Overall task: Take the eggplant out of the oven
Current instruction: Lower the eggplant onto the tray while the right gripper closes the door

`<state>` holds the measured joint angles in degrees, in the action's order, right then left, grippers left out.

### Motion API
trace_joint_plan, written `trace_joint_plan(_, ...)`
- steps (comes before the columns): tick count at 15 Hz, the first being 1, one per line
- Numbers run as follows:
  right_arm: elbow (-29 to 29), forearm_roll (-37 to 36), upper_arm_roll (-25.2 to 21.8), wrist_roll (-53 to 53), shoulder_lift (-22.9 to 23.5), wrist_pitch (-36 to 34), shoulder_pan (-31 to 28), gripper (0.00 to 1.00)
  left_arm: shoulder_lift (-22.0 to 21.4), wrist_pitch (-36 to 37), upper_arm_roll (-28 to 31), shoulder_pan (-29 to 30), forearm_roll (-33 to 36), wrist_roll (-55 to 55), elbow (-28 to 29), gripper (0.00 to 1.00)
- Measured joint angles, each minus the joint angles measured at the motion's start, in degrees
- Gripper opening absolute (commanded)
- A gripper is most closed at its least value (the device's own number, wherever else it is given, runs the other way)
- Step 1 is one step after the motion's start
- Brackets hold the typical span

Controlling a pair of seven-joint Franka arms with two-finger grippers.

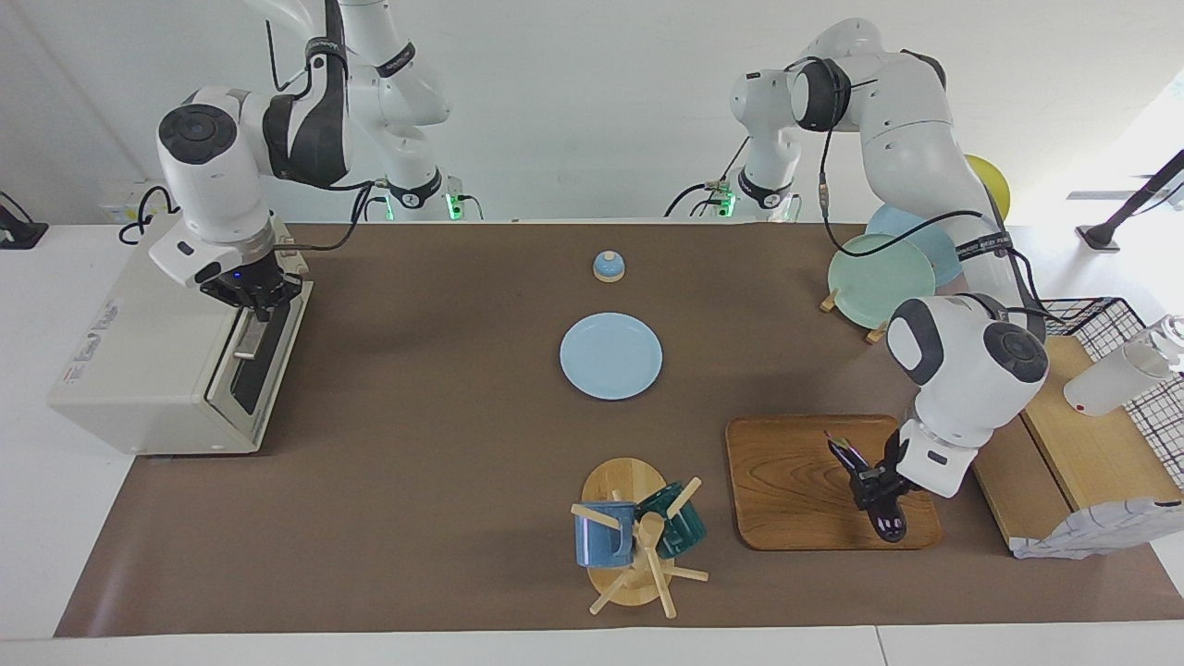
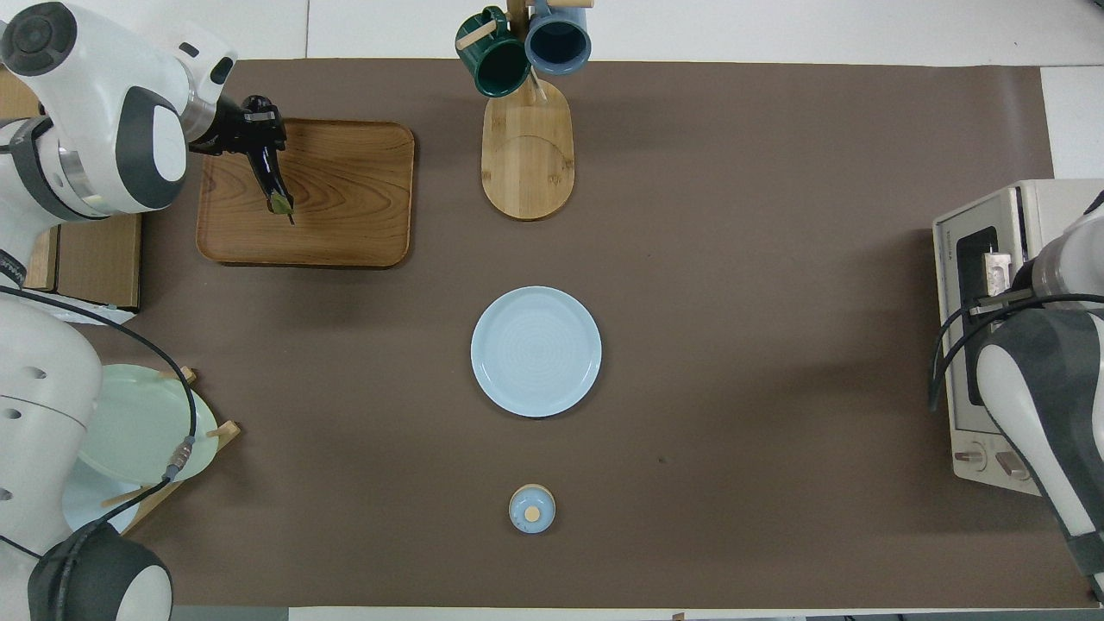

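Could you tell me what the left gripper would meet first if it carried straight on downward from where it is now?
Most likely the wooden tray: the left gripper, shut on the eggplant, hangs over its edge, eggplant tip lowest.
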<state>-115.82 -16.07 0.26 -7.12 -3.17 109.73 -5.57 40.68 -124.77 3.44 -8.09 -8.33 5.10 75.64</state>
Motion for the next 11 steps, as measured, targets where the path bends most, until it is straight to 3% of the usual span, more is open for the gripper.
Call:
trace_joint_plan(4,2.63,3.92,0.68,0.0,0.05,-2.27,0.7,0.0,-1.15,-1.67,-0.06,-1.78,0.0,-0.07,4.03,0.0)
trace_joint_plan(8,4.18,8.79,5.06,0.32,0.03,-2.57,0.82,0.19,-2.76,-1.67,-0.08,-2.77,0.0,-0.18,6.46,0.0)
trace_joint_plan(9,4.89,9.22,6.63,1.24,0.02,-2.95,0.87,0.24,-2.96,-1.67,-0.08,-2.86,0.0,-0.24,6.76,0.19)
trace_joint_plan(10,5.59,9.74,8.25,2.4,0.02,-3.32,0.92,0.3,-3.05,-1.67,-0.08,-2.89,0.0,-0.36,6.93,0.67)
trace_joint_plan(11,6.2,10.71,9.72,3.46,0.02,-3.68,0.97,0.41,-3.08,-1.68,-0.07,-2.89,0.0,-0.56,7.08,1.0)
